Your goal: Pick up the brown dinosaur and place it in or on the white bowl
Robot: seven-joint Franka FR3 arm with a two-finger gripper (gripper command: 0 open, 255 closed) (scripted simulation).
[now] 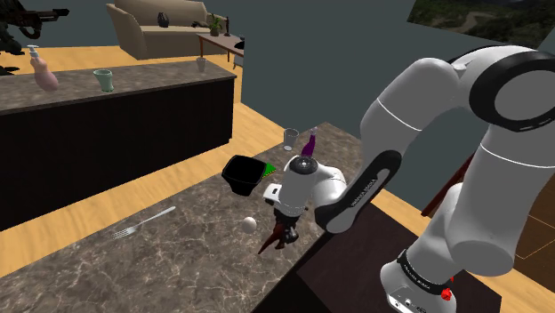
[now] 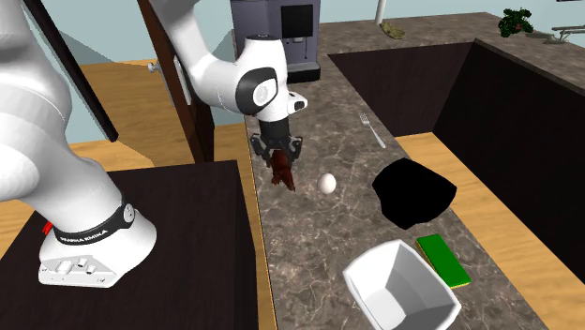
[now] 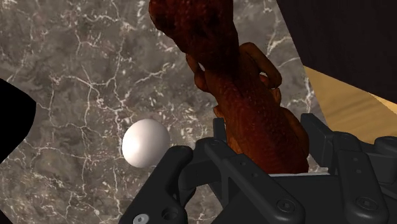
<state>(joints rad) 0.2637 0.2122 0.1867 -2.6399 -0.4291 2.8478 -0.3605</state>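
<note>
Within the clasping hand, brown dinosaur, one end hidden.

Reddish-brown dinosaur, plain white ball, grey-brown marble counter veined in white, black gripper, white bowl, green block, black tub

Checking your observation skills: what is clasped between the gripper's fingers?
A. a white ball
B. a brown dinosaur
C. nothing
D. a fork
B: the gripper is shut on the brown dinosaur, while the white ball lies apart on the counter.
</note>
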